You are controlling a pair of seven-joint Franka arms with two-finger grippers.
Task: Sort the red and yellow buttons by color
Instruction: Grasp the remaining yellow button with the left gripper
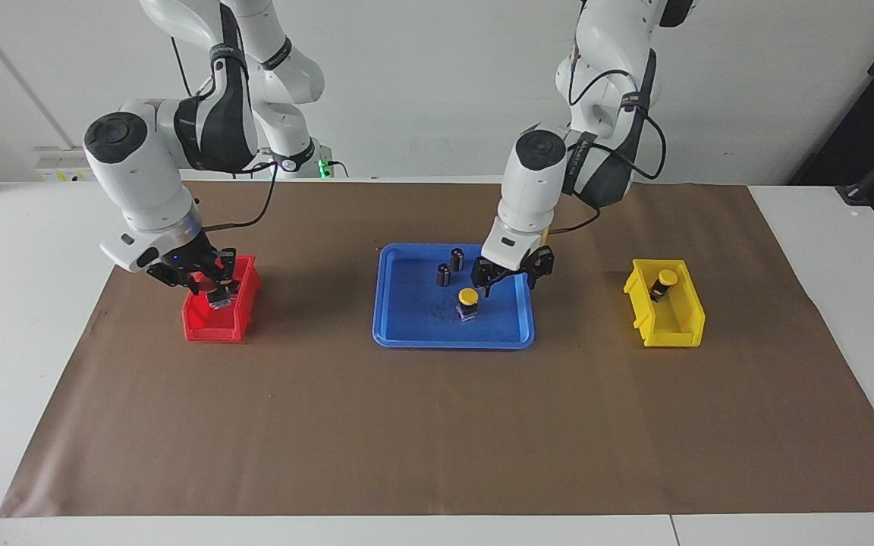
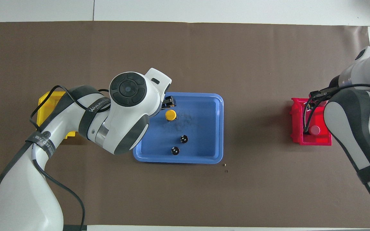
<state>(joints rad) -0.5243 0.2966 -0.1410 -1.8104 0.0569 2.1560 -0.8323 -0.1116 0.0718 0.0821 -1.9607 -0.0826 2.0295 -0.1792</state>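
On the paper-covered worktop [image 1: 437, 425], blue plastic tray [image 1: 407, 318] keeps one yellow-capped button [image 1: 468, 302]; left gripper [image 1: 511, 274] hovers open beside it. Yellow bin [image 1: 683, 322] holds one; right gripper [image 1: 205, 282], partly closed, occupies red bin [image 1: 209, 327]. Sorting appears mostly done.

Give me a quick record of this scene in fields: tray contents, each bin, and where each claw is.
blue tray: one yellow button, two dark cylinders
yellow bin: one yellow button in bin
red bin: a red button; count unclear
left claw: over the tray, beside the yellow button, open
right claw: at the red bin
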